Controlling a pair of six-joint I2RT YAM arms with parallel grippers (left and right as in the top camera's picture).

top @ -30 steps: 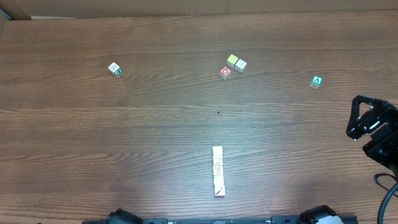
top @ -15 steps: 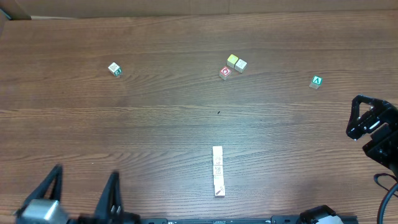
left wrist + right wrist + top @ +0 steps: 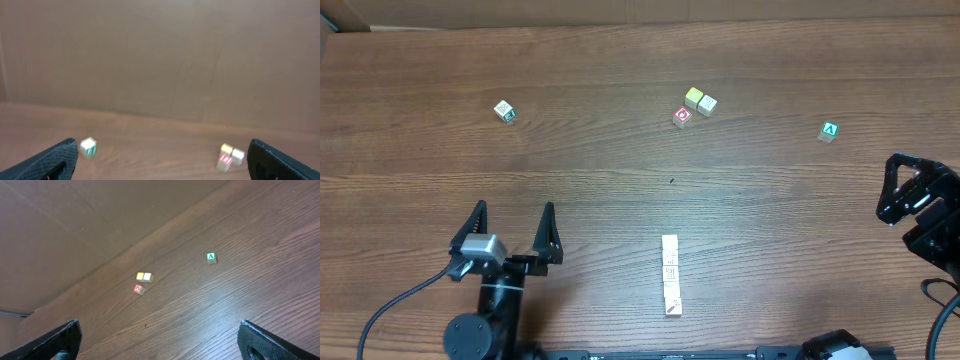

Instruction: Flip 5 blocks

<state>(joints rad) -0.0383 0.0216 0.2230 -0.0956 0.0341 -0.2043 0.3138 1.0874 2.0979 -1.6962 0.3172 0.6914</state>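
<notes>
Left gripper (image 3: 514, 207) stands spread wide, bare brown wood-grain table (image 3: 600, 190) ahead of it. The row of 5 pale wooden blocks (image 3: 670, 275) lies right of its fingers. Right gripper (image 3: 886, 186) gapes too.

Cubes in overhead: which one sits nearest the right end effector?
The cube with the green A on top, alone on the right. The red-ringed cube, the yellow-and-cream pair, the far-left cube and the row of blocks all lie farther away.

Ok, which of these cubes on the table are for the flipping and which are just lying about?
For the job: row of pale blocks near the front edge.
Lying about: red-ring cube; green-letter cube; green-marked cube far left; yellow and cream pair, probably.
</notes>
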